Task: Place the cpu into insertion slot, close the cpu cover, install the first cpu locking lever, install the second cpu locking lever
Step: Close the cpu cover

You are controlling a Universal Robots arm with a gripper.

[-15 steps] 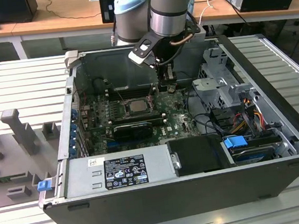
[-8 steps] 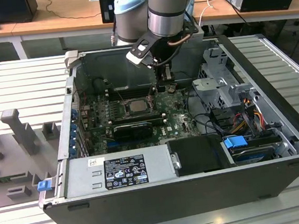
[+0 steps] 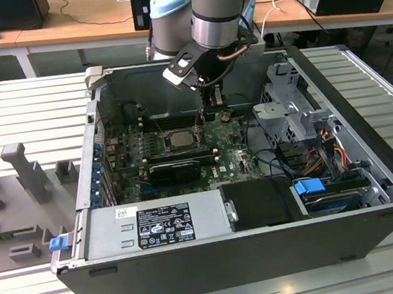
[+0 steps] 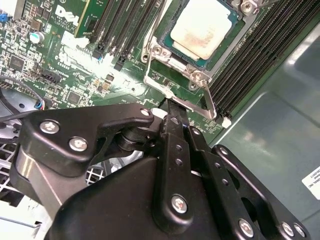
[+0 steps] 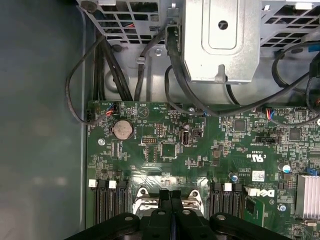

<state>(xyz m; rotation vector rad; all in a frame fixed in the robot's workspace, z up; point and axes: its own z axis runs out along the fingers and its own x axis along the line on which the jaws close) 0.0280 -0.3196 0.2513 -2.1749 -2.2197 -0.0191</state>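
Observation:
The cpu [image 4: 202, 30] [image 3: 179, 139], a square chip with a silver-grey top, lies in the insertion slot [image 4: 176, 65] on the green board. The silvery cpu cover [image 4: 161, 54] lies flat around it as a frame. A wire locking lever [image 4: 207, 100] runs along the socket's edge and stands up from the board [image 3: 199, 127]. A second lever [image 4: 150, 42] stands up at the opposite side. My gripper [image 4: 172, 104] [image 5: 171, 199] [image 3: 213, 108] hangs just beside the socket corner. Its two black fingers are pressed together with nothing visible between them, the tip close to the lever's bend.
The board sits deep in an open tower case [image 3: 372, 191] with tall walls. Black memory slots [image 4: 260, 55] flank the socket. A metal drive cage [image 5: 222, 40] and black cables [image 5: 175, 75] lie beyond the board. A power supply [image 3: 156, 226] fills the front.

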